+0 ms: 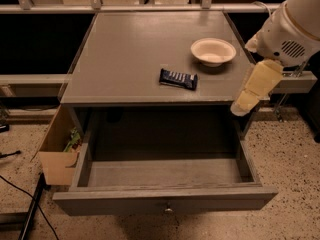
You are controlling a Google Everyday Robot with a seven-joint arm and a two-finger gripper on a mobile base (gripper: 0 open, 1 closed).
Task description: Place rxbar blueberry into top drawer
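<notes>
The rxbar blueberry [178, 78], a dark navy bar with white lettering, lies flat on the grey tabletop [125, 54], right of centre and near the front edge. The top drawer [165, 196] under the tabletop is pulled fully out, and nothing shows inside it. Its small round knob [168, 210] shows at the centre of the front panel. My gripper [243, 103] hangs from the white arm [290, 29] at the table's front right corner. It is to the right of the bar and apart from it, above the drawer's right side.
A cream bowl [213, 51] stands on the tabletop behind and right of the bar. An open cardboard box [59, 149] with green items sits on the floor left of the drawer. Cables [20, 199] lie on the speckled floor at left. A rail runs behind the table.
</notes>
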